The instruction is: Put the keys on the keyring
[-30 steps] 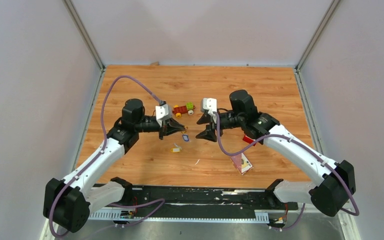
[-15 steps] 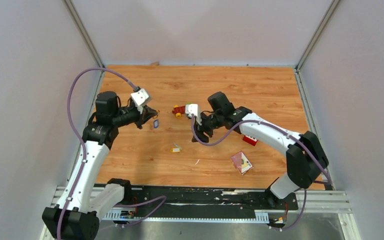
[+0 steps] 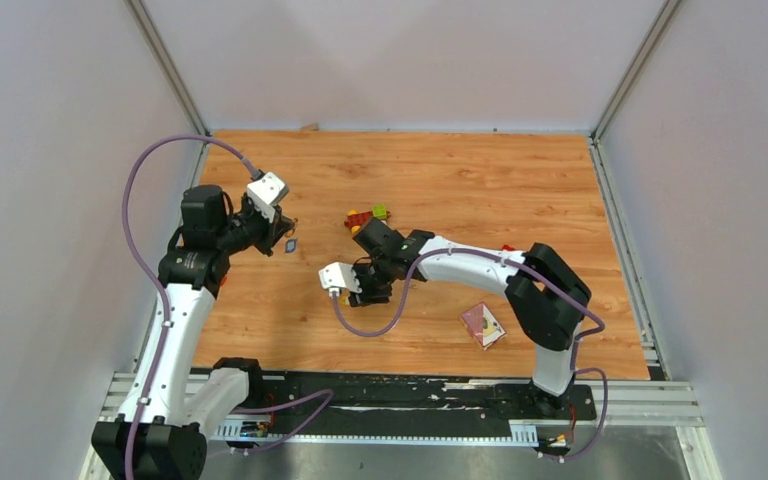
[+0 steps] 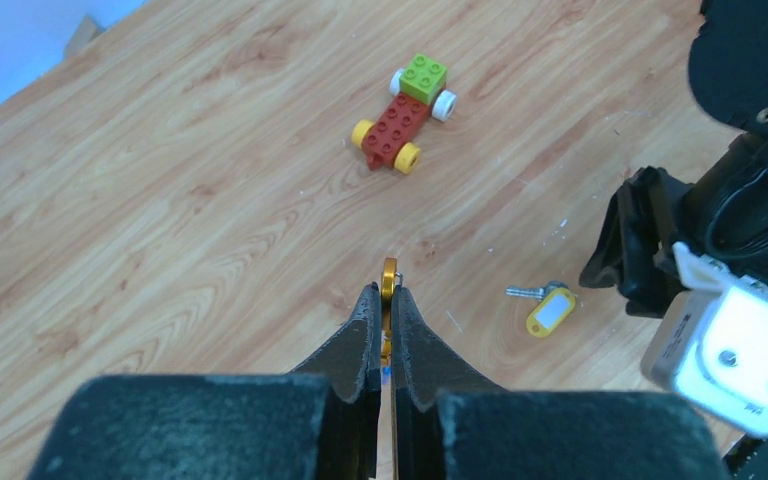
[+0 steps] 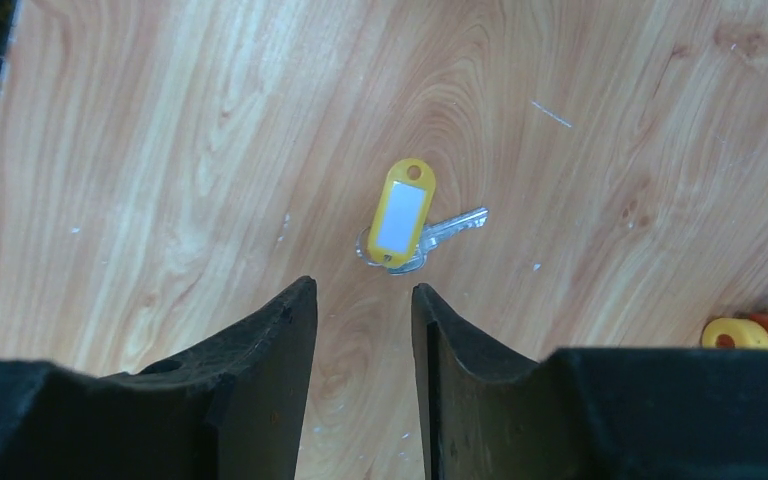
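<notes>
Left gripper (image 4: 385,296) is pinched tight on the keyring (image 4: 389,271), whose gold edge pokes out just past the fingertips. It hangs above the left part of the table (image 3: 520,190). In the top view a small blue thing (image 3: 291,243) dangles at that gripper's tip, most likely the blue-headed key, though whether it is threaded on the ring cannot be told. Right gripper (image 5: 362,290) hovers with its jaws apart and nothing between them, directly over the yellow-headed key (image 5: 400,222). That key lies flat near the middle of the table, its metal blade sticking out to one side. As I judge it, at most one key is on the ring. The yellow one has yet to be picked up, carried across and worked onto the ring, and the two grippers are well apart. The tabletop is orange wood-grain board with a few pale scratches. A red-and-green toy car (image 4: 405,115) stands farther back, and a pink packet (image 3: 484,323) lies near and to the right. Pale grey walls close in the left, far and right sides, and a black rail (image 3: 410,390) runs along the near edge.
</notes>
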Robot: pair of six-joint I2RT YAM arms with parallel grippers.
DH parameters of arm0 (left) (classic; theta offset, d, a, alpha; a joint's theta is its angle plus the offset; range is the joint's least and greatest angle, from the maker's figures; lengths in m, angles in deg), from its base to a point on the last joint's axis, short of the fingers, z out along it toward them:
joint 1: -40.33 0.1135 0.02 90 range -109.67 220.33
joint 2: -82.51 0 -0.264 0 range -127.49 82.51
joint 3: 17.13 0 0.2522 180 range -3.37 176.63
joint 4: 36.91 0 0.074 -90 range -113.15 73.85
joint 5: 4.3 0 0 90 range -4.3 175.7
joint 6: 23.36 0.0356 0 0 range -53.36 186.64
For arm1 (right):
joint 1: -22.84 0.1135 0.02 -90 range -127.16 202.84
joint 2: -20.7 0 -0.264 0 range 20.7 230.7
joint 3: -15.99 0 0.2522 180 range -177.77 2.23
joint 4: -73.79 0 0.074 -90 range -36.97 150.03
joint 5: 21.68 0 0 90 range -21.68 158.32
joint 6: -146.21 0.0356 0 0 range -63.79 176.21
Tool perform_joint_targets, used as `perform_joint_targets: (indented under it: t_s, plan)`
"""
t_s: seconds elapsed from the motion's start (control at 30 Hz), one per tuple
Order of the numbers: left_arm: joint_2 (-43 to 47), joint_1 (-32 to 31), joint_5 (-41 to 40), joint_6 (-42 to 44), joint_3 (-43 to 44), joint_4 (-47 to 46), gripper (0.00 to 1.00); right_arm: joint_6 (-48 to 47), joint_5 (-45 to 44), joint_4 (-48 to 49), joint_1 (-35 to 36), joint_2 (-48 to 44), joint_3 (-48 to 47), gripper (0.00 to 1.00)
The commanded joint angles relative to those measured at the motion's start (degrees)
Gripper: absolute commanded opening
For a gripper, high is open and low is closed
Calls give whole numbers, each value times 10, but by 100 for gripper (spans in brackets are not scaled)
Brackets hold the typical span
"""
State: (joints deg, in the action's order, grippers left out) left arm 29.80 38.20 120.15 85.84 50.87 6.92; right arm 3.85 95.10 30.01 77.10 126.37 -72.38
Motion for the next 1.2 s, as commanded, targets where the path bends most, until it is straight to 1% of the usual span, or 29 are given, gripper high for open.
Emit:
perform_joint_targets:
  t_s: [0.0,0.13,0.23,0.4,0.63,1.17]
  plan:
    - [-3,5,-12,-22,28,12,0,-62,-38,-25,10,37,-51,39]
    - [-7,5,-20,-30,28,8,0,-83,-59,-53,24,74,-83,35]
    - [-9,5,-9,-33,25,4,0,-102,-70,-67,31,87,-89,35]
    - [-15,5,5,-35,23,1,0,-113,-88,-61,36,98,-83,36]
    - [-16,5,9,-28,15,-2,0,-108,-90,-49,39,101,-78,36]
    - [-15,5,27,-14,4,4,0,-104,-98,-45,47,108,-86,29]
